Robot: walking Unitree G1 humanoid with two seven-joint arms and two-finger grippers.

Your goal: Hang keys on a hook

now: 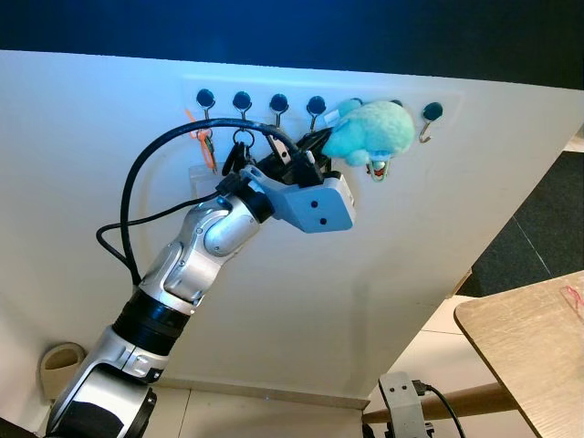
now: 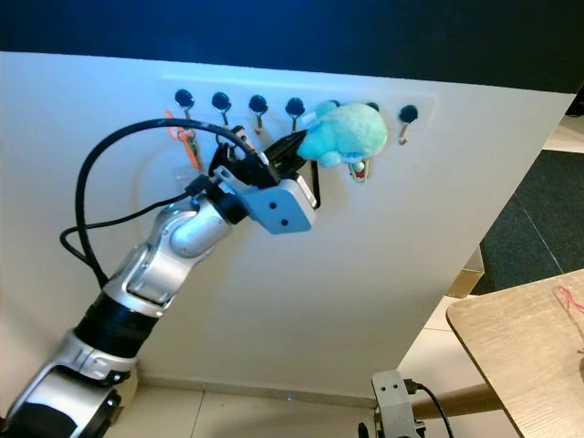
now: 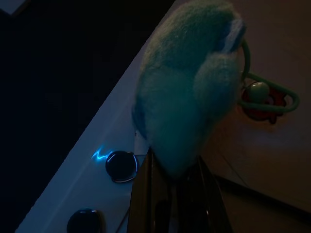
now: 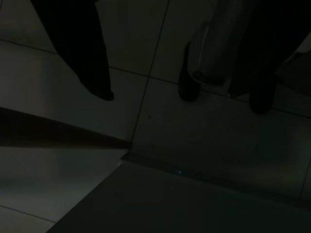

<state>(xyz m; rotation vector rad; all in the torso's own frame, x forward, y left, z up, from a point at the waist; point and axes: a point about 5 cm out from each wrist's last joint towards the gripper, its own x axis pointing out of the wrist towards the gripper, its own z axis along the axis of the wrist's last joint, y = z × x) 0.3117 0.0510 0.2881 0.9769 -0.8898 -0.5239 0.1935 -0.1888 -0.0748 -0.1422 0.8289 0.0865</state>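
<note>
Left pincer (image 1: pixel 321 144) raised to hook rail (image 1: pixel 315 108) on white wall (image 1: pixel 383 274), clamped on fluffy turquoise keychain (image 1: pixel 370 132); ring and charm (image 1: pixel 378 169) dangling under the fluff, at the hooks right of middle. Best to lift the ring over a hook tip, lower until seated, only then let go. Empty hook (image 1: pixel 429 119) far right. Orange keys (image 1: pixel 203 141) hang left. Right pincer (image 4: pixel 175 87) idle, fingers apart, over floor (image 4: pixel 87 170).
</note>
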